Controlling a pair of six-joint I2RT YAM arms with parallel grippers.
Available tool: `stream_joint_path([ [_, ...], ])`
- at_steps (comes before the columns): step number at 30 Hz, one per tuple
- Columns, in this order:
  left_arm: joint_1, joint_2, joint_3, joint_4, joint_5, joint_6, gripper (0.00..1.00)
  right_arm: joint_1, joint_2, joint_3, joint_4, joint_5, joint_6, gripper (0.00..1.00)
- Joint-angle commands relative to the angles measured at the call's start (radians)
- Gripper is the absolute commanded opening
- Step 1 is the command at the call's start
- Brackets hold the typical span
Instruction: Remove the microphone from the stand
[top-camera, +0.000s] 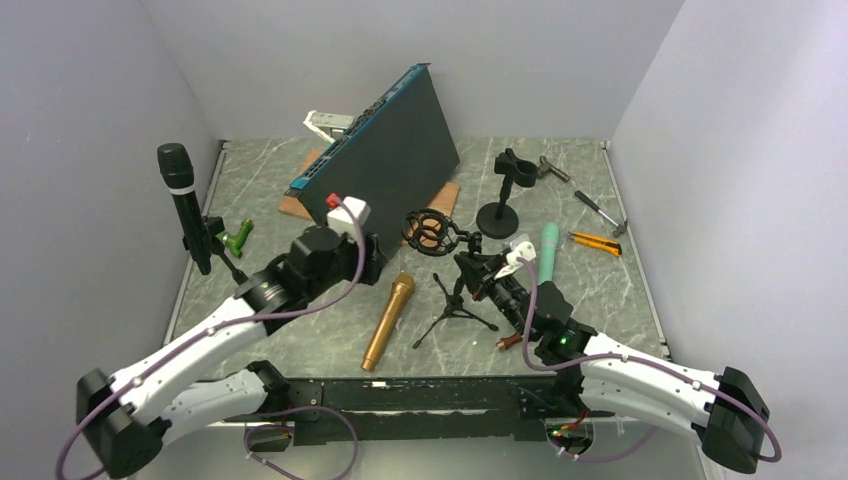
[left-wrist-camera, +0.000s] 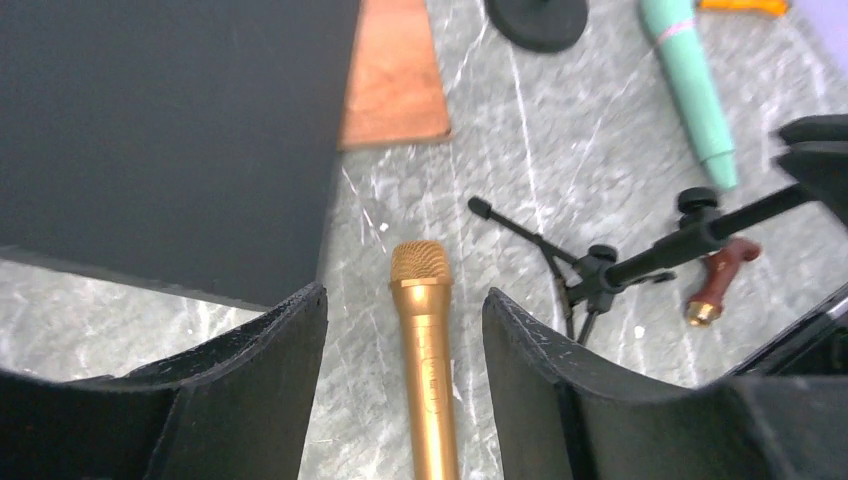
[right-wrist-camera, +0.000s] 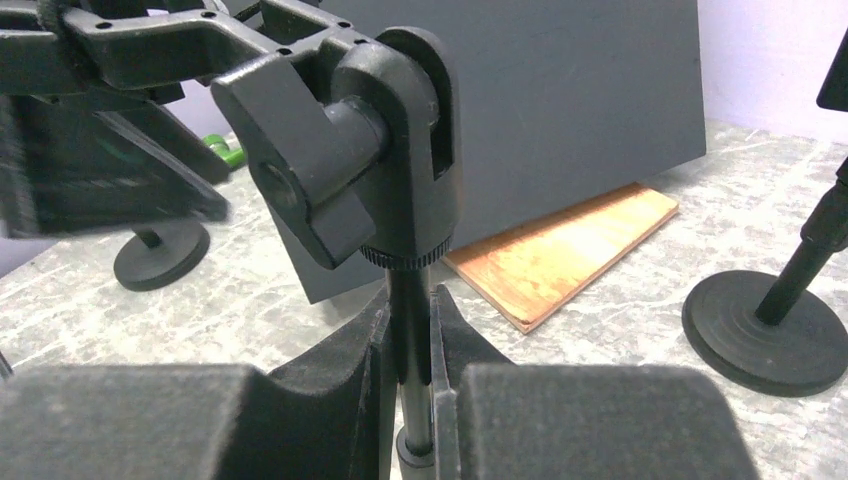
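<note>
Gold microphone (left-wrist-camera: 425, 340) flat on counter (left-wrist-camera: 560, 130), centred under your left end effector (left-wrist-camera: 405, 298), spread wide, empty; right end effector (right-wrist-camera: 410, 300) clamps stand (right-wrist-camera: 400, 150) shaft, forearm low.

A lab test cell — plain grey walls (top-camera: 560, 60), marble-look tabletop (top-camera: 600, 290).

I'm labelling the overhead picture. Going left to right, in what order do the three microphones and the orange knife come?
Black microphone → gold microphone → teal microphone → orange knife
</note>
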Motion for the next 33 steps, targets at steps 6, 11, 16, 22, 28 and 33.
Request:
stream_joint_path([
  [6, 0.001, -0.313, 0.001, -0.031, -0.053, -0.010, 0.62, 0.010, 0.129, 0.096, -0.137, -0.003, 0.019, 0.04],
  [11, 0.001, -0.296, 0.132, -0.140, -0.017, 0.001, 0.62, 0.018, 0.160, 0.098, -0.135, -0.019, 0.039, 0.08],
  [16, 0.001, -0.321, 0.140, -0.095, 0.064, 0.006, 0.87, 0.021, 0.169, 0.102, -0.159, -0.023, 0.062, 0.13],
  [22, 0.001, -0.314, 0.169, -0.011, 0.201, 0.013, 0.99, 0.026, 0.173, 0.111, -0.229, -0.037, 0.087, 0.28],
  [28, 0.001, -0.264, 0.276, -0.004, 0.325, -0.004, 1.00, 0.037, 0.137, 0.160, -0.370, -0.084, 0.137, 0.64],
  [33, 0.001, -0.250, 0.295, 0.008, 0.362, -0.015, 0.99, 0.040, 0.034, 0.229, -0.545, -0.115, 0.191, 0.85],
])
